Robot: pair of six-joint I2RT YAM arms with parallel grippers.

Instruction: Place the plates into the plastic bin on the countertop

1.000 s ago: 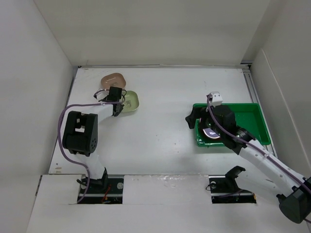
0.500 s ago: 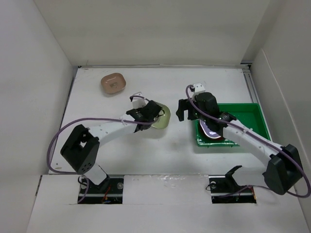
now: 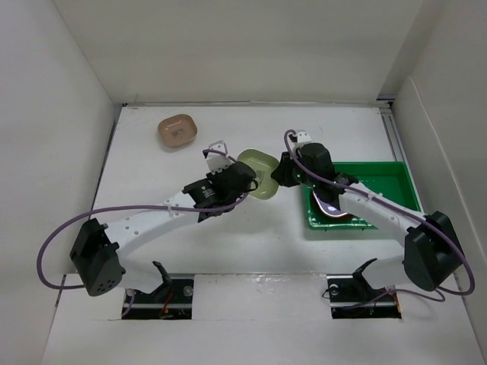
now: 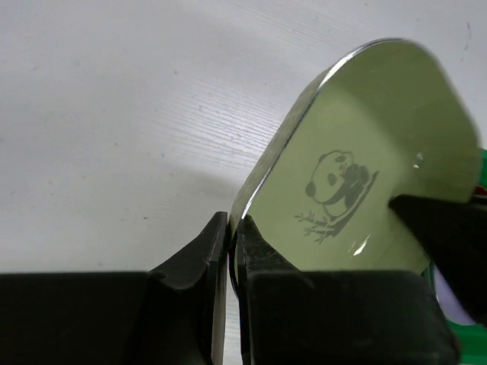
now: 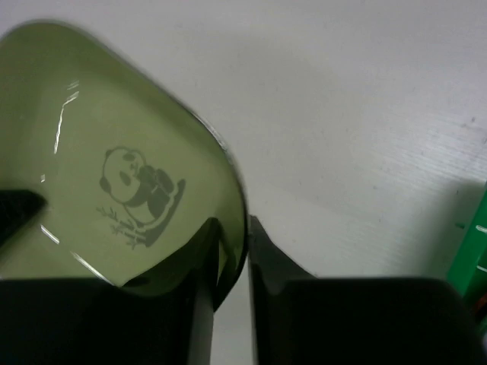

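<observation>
Just left of the plastic bin (image 3: 388,190), the left gripper (image 4: 232,228) clamps one rim of the light green plate (image 3: 259,163). The right gripper (image 5: 234,228) is closing on the opposite rim.

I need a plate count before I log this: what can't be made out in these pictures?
- Plates in the plastic bin: top view, the right arm covers most of them, so no count.
- Right gripper on the light green plate: right wrist view, dark blurred fingers hide whether it pinches yet.
- Tan-pink plate's print: top view, too small.
</observation>
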